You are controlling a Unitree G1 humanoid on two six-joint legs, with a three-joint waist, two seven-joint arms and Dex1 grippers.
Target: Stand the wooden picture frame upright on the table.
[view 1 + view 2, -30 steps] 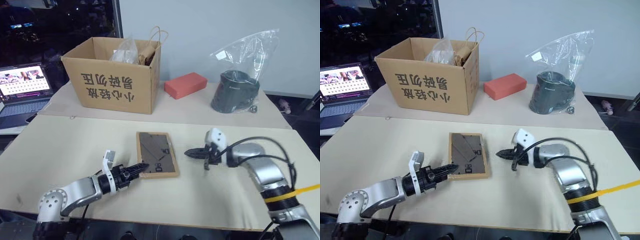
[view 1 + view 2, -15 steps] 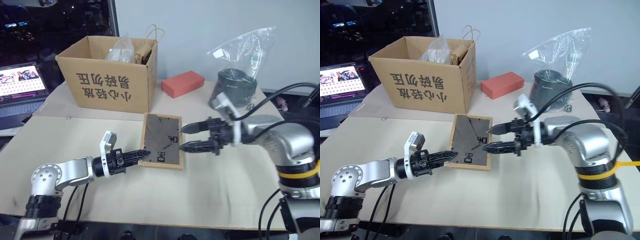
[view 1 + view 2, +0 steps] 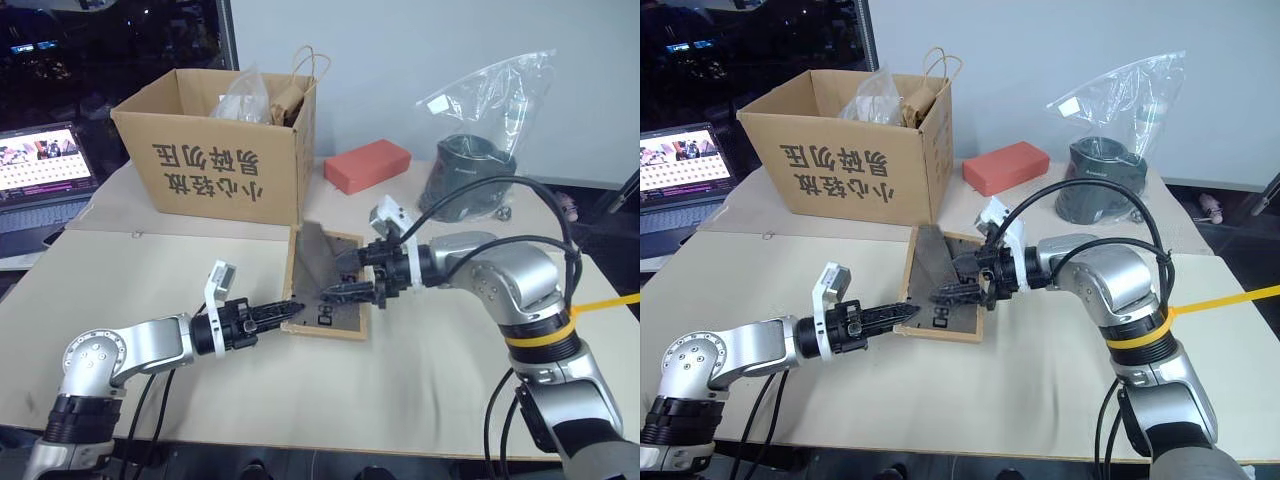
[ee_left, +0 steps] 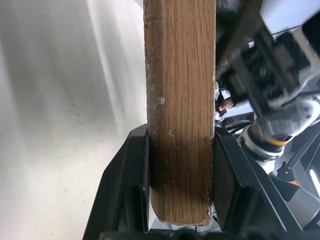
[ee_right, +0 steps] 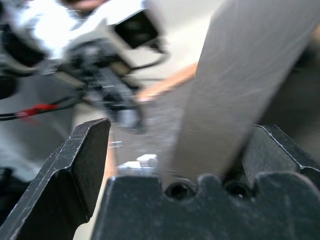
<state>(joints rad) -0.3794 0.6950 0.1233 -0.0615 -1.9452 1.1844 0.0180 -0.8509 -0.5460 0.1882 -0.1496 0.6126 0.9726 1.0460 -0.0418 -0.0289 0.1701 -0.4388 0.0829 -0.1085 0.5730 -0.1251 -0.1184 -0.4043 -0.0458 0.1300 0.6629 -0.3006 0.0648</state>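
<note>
Left jaws clamp the wooden picture frame (image 3: 328, 283)'s corner; right jaws gape around its stand (image 5: 240, 95).

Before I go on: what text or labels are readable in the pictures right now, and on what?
"小心轻放 易碎勿压", printed upside down: front of the cardboard box.
Dark print on the back of the wooden picture frame: partly hidden by the right pincer, unreadable.
Light lettering on the dark container in the plastic bag: too small to read.
Laptop screen: too small to read.
Red-orange block: no text visible.
</note>
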